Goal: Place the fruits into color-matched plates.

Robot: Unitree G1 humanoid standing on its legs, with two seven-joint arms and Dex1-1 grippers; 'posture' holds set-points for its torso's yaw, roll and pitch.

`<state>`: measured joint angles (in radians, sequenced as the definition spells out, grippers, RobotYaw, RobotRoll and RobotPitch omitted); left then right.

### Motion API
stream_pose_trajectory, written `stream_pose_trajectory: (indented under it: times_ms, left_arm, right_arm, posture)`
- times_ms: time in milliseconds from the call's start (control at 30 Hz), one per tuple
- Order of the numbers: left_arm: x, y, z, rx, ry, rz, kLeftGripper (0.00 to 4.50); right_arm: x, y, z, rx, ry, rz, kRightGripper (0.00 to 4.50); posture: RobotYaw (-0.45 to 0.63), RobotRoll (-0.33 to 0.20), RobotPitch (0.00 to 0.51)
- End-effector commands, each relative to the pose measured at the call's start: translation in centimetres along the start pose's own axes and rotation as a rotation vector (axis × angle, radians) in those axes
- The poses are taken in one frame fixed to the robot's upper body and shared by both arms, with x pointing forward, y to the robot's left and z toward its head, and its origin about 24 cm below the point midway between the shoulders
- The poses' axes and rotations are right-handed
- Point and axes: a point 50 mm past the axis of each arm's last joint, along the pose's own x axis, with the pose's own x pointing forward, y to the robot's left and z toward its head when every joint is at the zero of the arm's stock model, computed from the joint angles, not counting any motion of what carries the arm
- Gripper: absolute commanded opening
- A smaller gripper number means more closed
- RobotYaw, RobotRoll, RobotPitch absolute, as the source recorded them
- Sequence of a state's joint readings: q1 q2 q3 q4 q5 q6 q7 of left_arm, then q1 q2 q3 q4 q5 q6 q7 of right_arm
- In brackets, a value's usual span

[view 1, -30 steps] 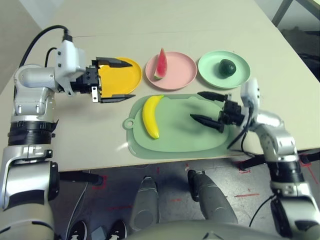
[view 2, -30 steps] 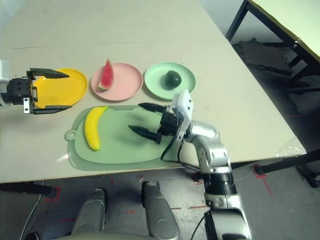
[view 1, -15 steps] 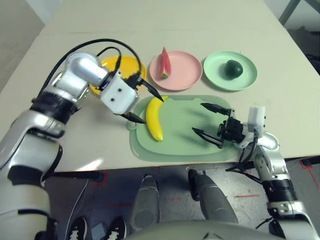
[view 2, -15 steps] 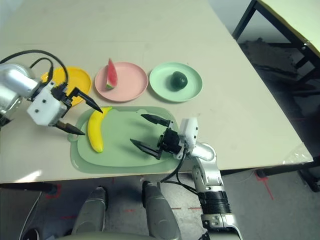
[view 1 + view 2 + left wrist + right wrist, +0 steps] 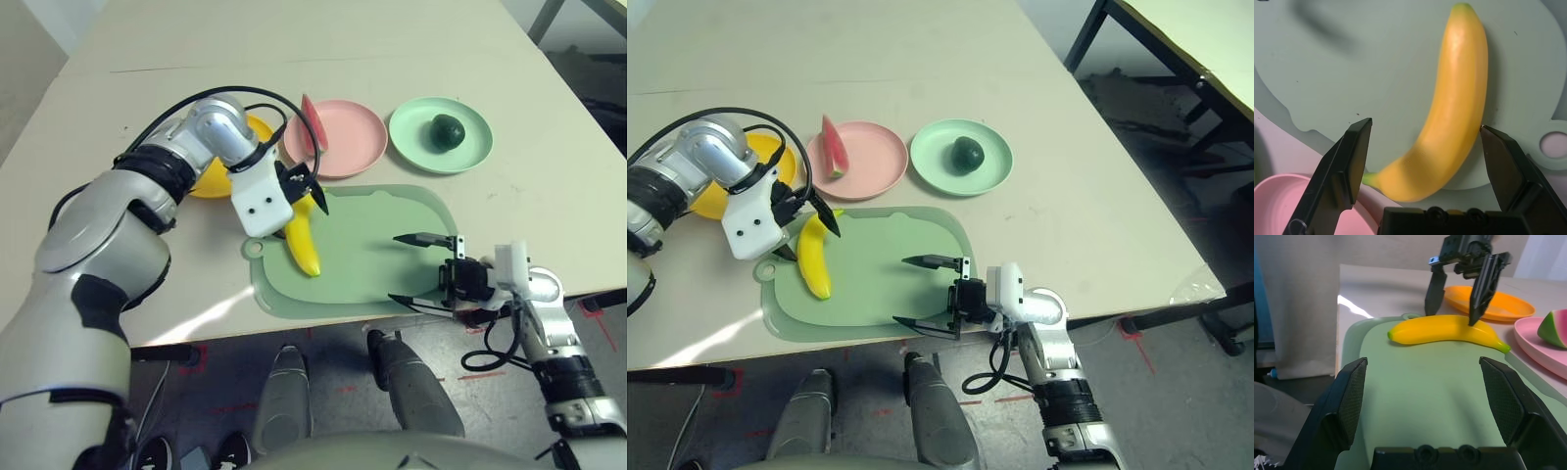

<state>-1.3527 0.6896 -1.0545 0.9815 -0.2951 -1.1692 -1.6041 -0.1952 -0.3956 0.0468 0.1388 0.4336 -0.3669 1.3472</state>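
The yellow banana [image 5: 306,247] lies on the left half of a pale green mat [image 5: 372,245]. My left gripper [image 5: 1425,126] is open, pointing down, with a finger on each side of the banana's far end and not closed on it. The yellow-orange plate [image 5: 210,179] behind it is partly hidden by my left arm. A watermelon wedge [image 5: 831,149] stands in the pink plate [image 5: 872,159]. The dark green avocado [image 5: 448,129] sits in the mint green plate [image 5: 475,147]. My right gripper [image 5: 395,267] is open and empty over the mat's near right corner.
The mat lies close to the table's front edge [image 5: 196,328], and my right forearm hangs past that edge. Bare tabletop stretches behind the plates and to the right of the green plate. A black cable loops over my left forearm.
My left arm swung from above the yellow-orange plate down to the banana, its fingers now straddling it. My right gripper drew back toward the mat's front edge. The camera shifted too.
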Motion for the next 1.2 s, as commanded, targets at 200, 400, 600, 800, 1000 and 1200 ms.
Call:
stream_pose_trajectory:
  times_ms: [200, 400, 600, 800, 1000, 1200]
  left_arm:
    - [0.9, -1.3, 0.4, -0.038, -0.050, -0.104, 2.59]
    - [0.9, -2.2, 0.7, -0.076, -0.083, -0.115, 1.51]
    - [-0.3, -2.5, 0.9, -0.116, -0.079, -0.082, 1.51]
    - [-4.9, -1.9, 0.9, -0.253, -0.051, 0.111, 1.51]
    - [-8.4, -3.5, 0.0, -0.422, 0.026, 0.270, 1.51]
    - [-11.2, -7.1, -1.0, -0.565, 0.229, 0.293, 1.51]
  right_arm:
    - [0.1, -0.2, -0.2, -0.006, 0.005, -0.003, 4.50]
    - [0.9, -0.2, -0.5, -0.014, -0.005, 0.003, 4.50]
    - [1.2, 0.1, -0.5, -0.005, -0.015, 0.009, 4.50]
    - [1.4, 0.3, -0.4, 0.008, -0.033, 0.020, 4.50]
    - [3.3, 1.4, -1.1, 0.060, -0.023, -0.068, 4.50]
    - [5.1, 1.9, -0.5, 0.108, 0.028, -0.233, 4.50]
  posture:
    - [-0.20, 0.000, 0.246]
    - [-0.19, 0.000, 0.245]
    - [-0.18, 0.000, 0.245]
    - [-0.16, 0.000, 0.245]
    - [-0.13, 0.000, 0.247]
    - [-0.11, 0.000, 0.246]
